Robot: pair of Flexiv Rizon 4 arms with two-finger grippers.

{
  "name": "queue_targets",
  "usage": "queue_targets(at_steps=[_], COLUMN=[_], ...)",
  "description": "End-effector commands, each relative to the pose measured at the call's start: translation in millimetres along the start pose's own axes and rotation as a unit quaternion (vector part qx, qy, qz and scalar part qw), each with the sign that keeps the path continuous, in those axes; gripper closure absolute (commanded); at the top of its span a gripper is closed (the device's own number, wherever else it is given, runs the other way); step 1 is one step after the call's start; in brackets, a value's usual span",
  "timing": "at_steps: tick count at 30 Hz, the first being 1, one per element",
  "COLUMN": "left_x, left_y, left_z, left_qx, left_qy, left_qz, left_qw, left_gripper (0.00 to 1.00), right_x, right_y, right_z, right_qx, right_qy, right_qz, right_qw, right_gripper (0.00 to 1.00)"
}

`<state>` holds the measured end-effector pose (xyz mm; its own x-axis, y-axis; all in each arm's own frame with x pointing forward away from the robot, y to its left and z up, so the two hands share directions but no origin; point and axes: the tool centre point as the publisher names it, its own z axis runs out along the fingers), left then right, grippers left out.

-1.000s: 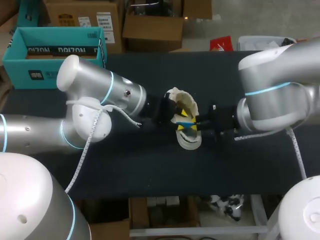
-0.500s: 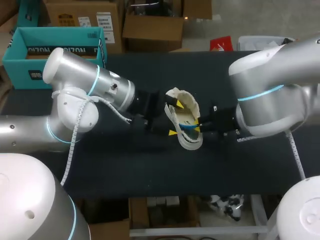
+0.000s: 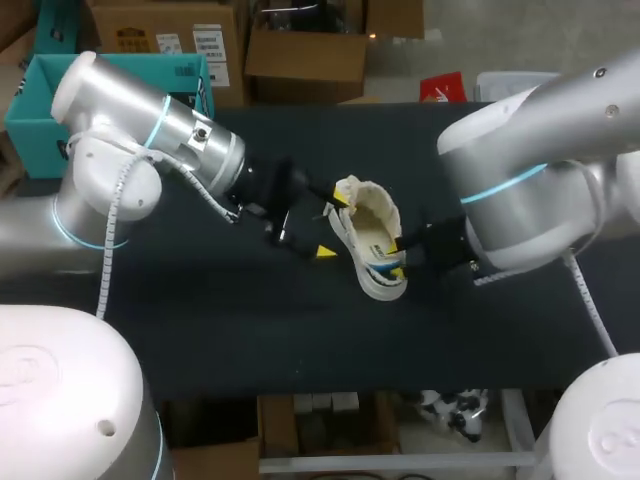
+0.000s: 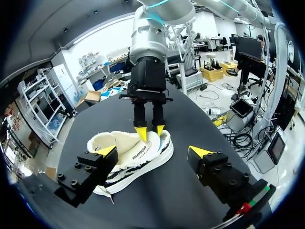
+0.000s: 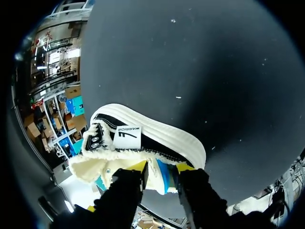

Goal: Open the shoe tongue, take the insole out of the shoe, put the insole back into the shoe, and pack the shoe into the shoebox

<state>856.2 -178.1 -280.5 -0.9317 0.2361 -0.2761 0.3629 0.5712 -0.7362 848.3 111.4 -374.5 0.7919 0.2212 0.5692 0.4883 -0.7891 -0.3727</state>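
Left tool (image 3: pixel 332 226) stands spread wide, and the white shoe (image 3: pixel 368 222) rests on the table (image 3: pixel 250 330) just ahead of its fingers. Right tool (image 3: pixel 398 260) is partly open around the insole's heel end from the far side, with a strip of blue insole (image 5: pixel 162 174) showing between its fingers. Teal shoebox (image 3: pixel 40 120) sits well behind the left tool

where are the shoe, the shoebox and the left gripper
shoe (image 3: pixel 368 222): head view, cream lining
shoebox (image 3: pixel 28 105): head view, teal left wall
left gripper (image 3: pixel 332 225): head view, midway between its yellow tips
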Motion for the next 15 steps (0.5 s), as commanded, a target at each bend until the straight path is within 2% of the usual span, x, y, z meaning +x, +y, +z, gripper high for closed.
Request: queue_targets(at_steps=[1,2,3,4,5,7,11,15], left_x=[6.9,8.5,10.7,11.8,12.6,14.2,17.3,19.9], left_y=[-5.1,-5.3,-5.6,-5.7,-5.6,-5.3,-4.4,-1.5], left_z=[-27,-29,-31,-33,-35,-39,-46,-50], left_qx=[-0.016,-0.020,-0.022,-0.026,-0.032,-0.032,-0.037,-0.043], left_qy=[0.003,0.003,0.003,0.002,0.000,0.005,0.011,0.023], left_qz=[-0.008,-0.009,-0.013,-0.019,-0.022,-0.034,-0.051,-0.078], left_qw=[1.000,1.000,1.000,0.999,0.999,0.999,0.998,0.996], left_gripper=[0.00,0.00,0.00,0.00,0.00,0.00,0.00,0.00], right_x=[4,5,7,9,12,19,29,33], right_y=[-24,-28,-33,-37,-42,-51,-61,-61], right_z=[-31,-36,-41,-44,-47,-49,-41,-24], right_qx=[-0.029,-0.035,-0.039,-0.044,-0.046,-0.050,-0.044,-0.022], right_qy=[-0.032,-0.035,-0.035,-0.037,-0.036,-0.037,-0.045,-0.047], right_qz=[-0.010,-0.012,-0.016,-0.020,-0.025,-0.038,-0.059,-0.070], right_qw=[0.999,0.999,0.999,0.998,0.998,0.997,0.996,0.996], right_gripper=[0.22,0.27,0.37,0.55,0.63,1.00,1.00,1.00])
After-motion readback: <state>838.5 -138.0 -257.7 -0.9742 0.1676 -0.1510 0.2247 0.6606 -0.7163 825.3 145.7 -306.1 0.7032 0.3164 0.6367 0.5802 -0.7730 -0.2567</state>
